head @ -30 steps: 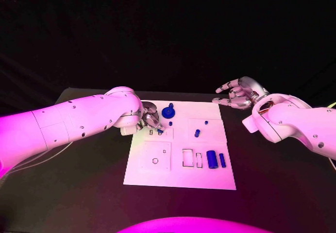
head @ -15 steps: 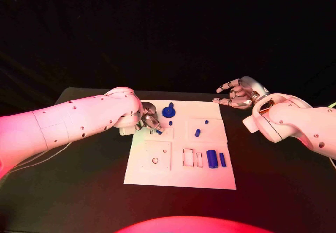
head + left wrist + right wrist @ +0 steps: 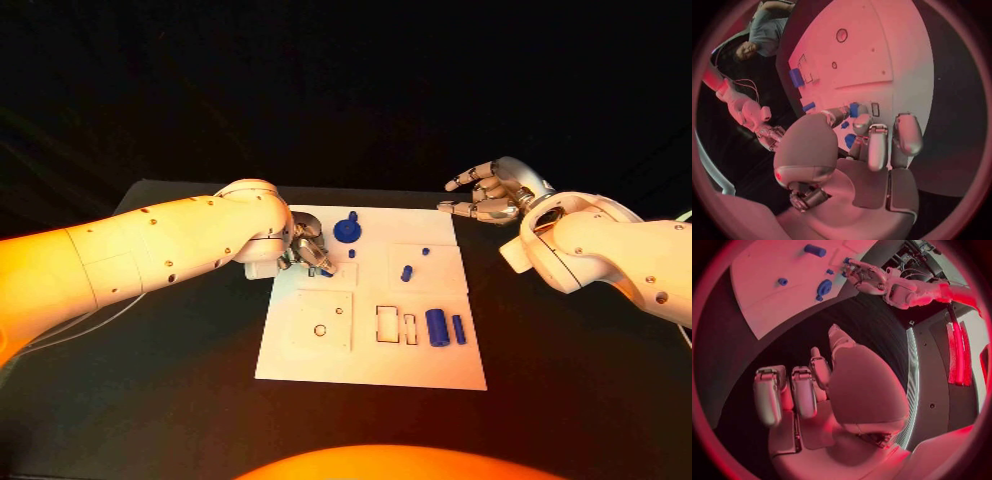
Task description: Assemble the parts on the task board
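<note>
Nothing moved, left robot hand (image 3: 307,250) still pinching small blue part (image 3: 330,270) over task board (image 3: 433,365)

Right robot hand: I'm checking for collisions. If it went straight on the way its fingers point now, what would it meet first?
Probably the far right corner of the white rectangular task board. The silver right robot hand points left toward it, open above the black table; depth is unclear.

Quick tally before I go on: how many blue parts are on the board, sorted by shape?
Round blue knob with a stem: 1
Long blue cylinders lying side by side: 2
Small blue stubby pieces: 3
Total: 6 on the white task board. One further blue speck is too small to tell.
</note>
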You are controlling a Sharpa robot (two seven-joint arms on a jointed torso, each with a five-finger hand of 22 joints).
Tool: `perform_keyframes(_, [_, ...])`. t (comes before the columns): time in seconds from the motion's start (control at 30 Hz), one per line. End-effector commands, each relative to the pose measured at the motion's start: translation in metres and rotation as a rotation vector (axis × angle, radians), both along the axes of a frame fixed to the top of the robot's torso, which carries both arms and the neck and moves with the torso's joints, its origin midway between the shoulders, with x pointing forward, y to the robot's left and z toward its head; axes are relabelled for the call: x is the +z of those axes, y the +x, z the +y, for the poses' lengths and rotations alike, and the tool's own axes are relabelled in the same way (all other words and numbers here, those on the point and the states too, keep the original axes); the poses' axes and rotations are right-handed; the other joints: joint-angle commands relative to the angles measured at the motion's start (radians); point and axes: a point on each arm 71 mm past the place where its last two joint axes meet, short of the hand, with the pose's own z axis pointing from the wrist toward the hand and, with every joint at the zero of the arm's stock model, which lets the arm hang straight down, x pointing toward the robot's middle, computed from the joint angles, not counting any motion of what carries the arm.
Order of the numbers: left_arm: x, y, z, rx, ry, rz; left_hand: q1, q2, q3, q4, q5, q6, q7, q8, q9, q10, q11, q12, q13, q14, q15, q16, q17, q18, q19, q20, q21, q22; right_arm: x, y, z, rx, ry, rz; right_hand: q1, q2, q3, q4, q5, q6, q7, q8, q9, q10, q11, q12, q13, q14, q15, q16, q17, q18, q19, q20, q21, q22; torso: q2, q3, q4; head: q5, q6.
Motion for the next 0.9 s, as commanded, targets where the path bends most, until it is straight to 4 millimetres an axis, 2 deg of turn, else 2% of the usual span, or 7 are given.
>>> perform_keyframes(0.03, [-0.0016, -0.0013, -0.0009, -0.001, -0.003, 0.01, -0.007, 0.016, 0.24, -0.098, 0.041, 0.036, -0.036, 0.041, 0.136, 0.063, -0.021, 0.018, 0.02, 0.097, -0.013, 0.027, 0.248, -0.025, 0.016, -0.007, 0.021, 0.015, -0.0002, -0.0001, 0.0008, 0.005, -0.001, 0.0, -0.03, 0.017, 0.02, 0.0, 0.01, -0.008, 0.0, 0.018, 0.008, -0.018, -0.002, -0.007, 0.009, 0.101, -0.008, -0.005, 0.239, -0.026, 0.097, -0.005, -0.015, 0.253, 0.001, 0.0, -0.0002, 0.0, 0.0])
perform_keyframes(0.5, [-0.0019, -0.0006, -0.0022, 0.012, -0.019, 0.02, -0.046, 0.018, 0.268, -0.116, 0.044, 0.052, -0.04, 0.039, 0.144, 0.08, -0.026, 0.025, 0.034, 0.101, -0.017, 0.032, 0.257, -0.026, 0.023, -0.01, 0.024, 0.022, -0.0004, 0.0, 0.0008, 0.005, -0.002, 0.001, -0.03, 0.017, 0.02, 0.0, 0.01, -0.008, 0.0, 0.018, 0.008, -0.018, -0.002, -0.007, 0.009, 0.101, -0.008, -0.005, 0.239, -0.026, 0.097, -0.005, -0.015, 0.253, 0.001, 0.0005, 0.0, 0.0, -0.002])
perform_keyframes(0.7, [-0.0024, -0.0004, -0.0036, 0.01, -0.019, 0.029, -0.086, 0.03, 0.279, -0.119, 0.04, 0.069, -0.047, 0.041, 0.154, 0.097, -0.031, 0.034, 0.05, 0.106, -0.021, 0.038, 0.27, -0.028, 0.03, -0.015, 0.026, 0.03, -0.0006, 0.0002, 0.0011, 0.006, -0.002, 0.002, -0.03, 0.017, 0.02, 0.0, 0.01, -0.008, 0.0, 0.018, 0.008, -0.018, -0.002, -0.007, 0.009, 0.101, -0.008, -0.005, 0.239, -0.026, 0.097, -0.005, -0.015, 0.253, 0.001, 0.001, -0.0003, 0.0, -0.003])
perform_keyframes(0.9, [-0.003, -0.0006, -0.006, 0.003, -0.02, 0.041, -0.117, 0.042, 0.279, -0.116, 0.035, 0.086, -0.054, 0.044, 0.164, 0.109, -0.037, 0.039, 0.06, 0.108, -0.026, 0.041, 0.275, -0.03, 0.038, -0.019, 0.03, 0.04, -0.0008, 0.0002, 0.0012, 0.007, -0.003, 0.004, -0.03, 0.017, 0.02, 0.0, 0.01, -0.008, 0.0, 0.018, 0.008, -0.018, -0.002, -0.007, 0.009, 0.101, -0.008, -0.005, 0.239, -0.026, 0.097, -0.005, -0.015, 0.253, 0.001, -0.0003, -0.0007, -0.001, -0.005])
